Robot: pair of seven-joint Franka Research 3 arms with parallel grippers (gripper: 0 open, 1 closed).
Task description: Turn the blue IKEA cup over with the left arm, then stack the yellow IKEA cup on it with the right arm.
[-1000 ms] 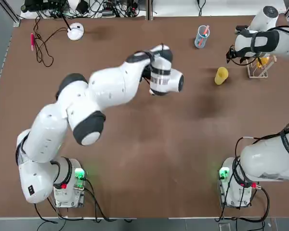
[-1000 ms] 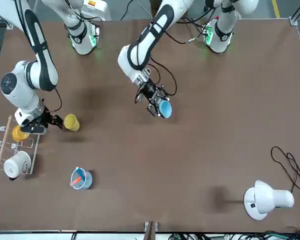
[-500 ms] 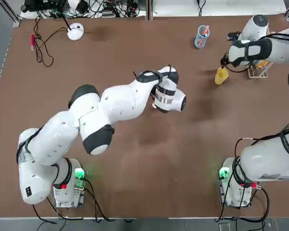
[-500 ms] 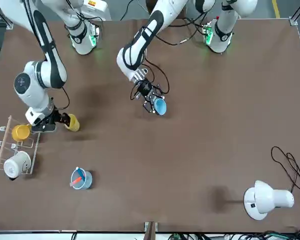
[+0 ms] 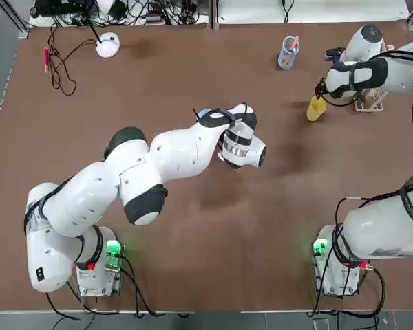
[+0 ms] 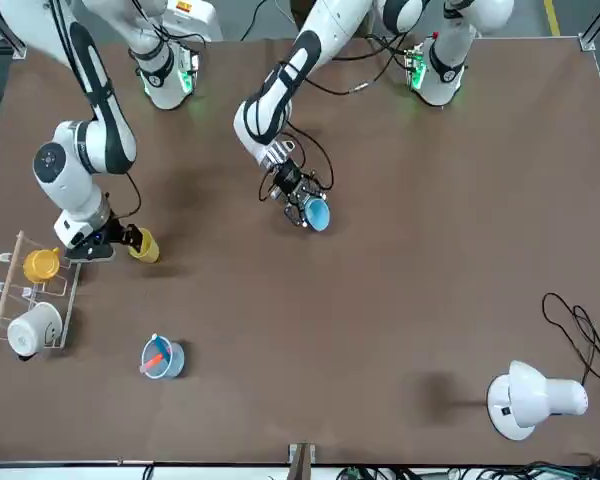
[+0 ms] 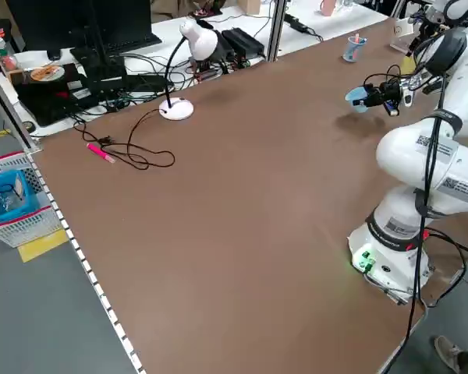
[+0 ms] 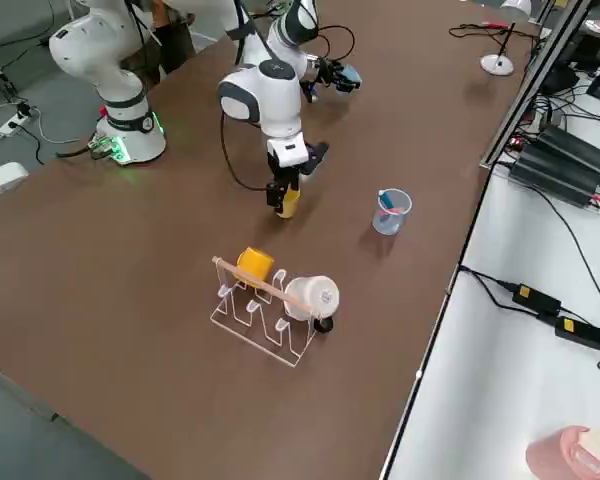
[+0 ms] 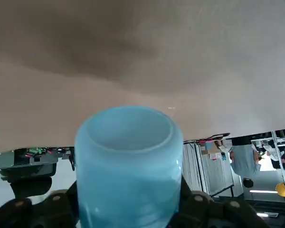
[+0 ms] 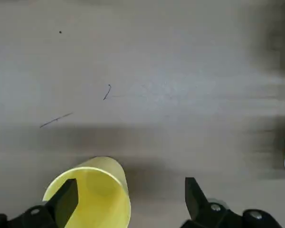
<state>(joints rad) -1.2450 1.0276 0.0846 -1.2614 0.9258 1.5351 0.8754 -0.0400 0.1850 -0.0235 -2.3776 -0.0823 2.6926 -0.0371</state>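
Over the last second the left arm [image 5: 158, 155] has drawn in from its outstretched reach, carrying the blue IKEA cup [image 6: 316, 214] a little nearer its own base and rolling the wrist. In the front view the cup's open mouth, earlier turned up toward that camera, now shows as a narrower ellipse. I judge the inversion to be under way but incomplete, with the cup on its side in the air above the table [image 5: 193, 261].

The left gripper [image 6: 302, 204] has its fingers closed on the blue IKEA cup's wall. In the left wrist view the cup fills the space between them, its open mouth at the end away from the fingers. The arm is folded at the elbow, with the forearm running toward the table's middle and the hand turned roughly level.

The right arm [image 5: 361, 69] has meanwhile shifted only slightly beside the yellow IKEA cup [image 6: 144, 246], which stands near the far right of the table. The right gripper [image 10: 128, 192] now has its fingers spread wide. One finger is over or inside the cup's mouth and the other well clear, so nothing is gripped yet. That arm is bent sharply, with the hand pointing down at the cup. In my judgement it is pre-positioned for the stacking step.

Elsewhere stand a clear cup of pens [image 5: 288, 51] and a white desk lamp [image 5: 108, 45].
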